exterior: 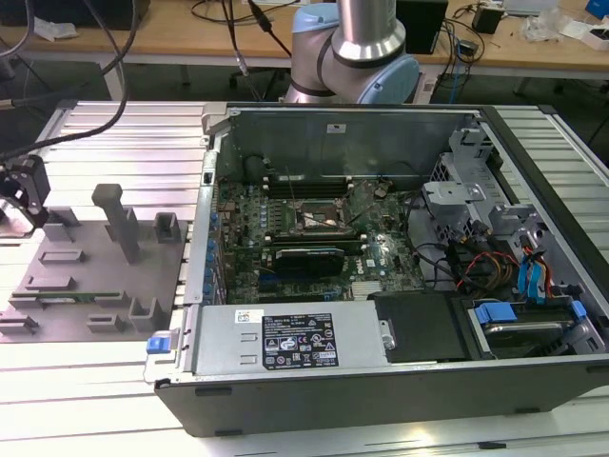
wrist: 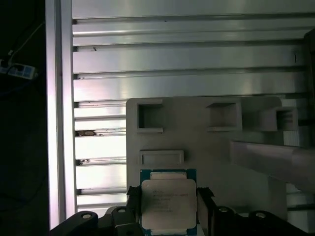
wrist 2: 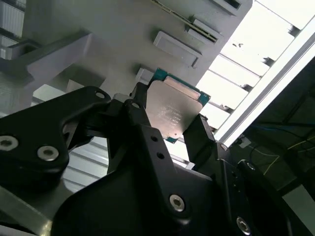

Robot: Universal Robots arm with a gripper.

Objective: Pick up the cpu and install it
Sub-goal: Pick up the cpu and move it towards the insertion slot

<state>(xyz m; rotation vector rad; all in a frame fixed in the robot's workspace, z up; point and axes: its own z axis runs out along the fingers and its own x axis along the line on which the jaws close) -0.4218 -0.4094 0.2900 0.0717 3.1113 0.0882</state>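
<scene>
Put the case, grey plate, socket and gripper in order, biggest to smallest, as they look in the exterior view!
1. case
2. grey plate
3. socket and gripper: these look about the same size, so I can't rank them.

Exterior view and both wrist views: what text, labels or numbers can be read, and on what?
cpu in the claw: faint print on its lid, too blurred to read in both wrist views.
Label on the computer's grey power supply: print and symbols, too small to read.
None can be quoted.
</scene>
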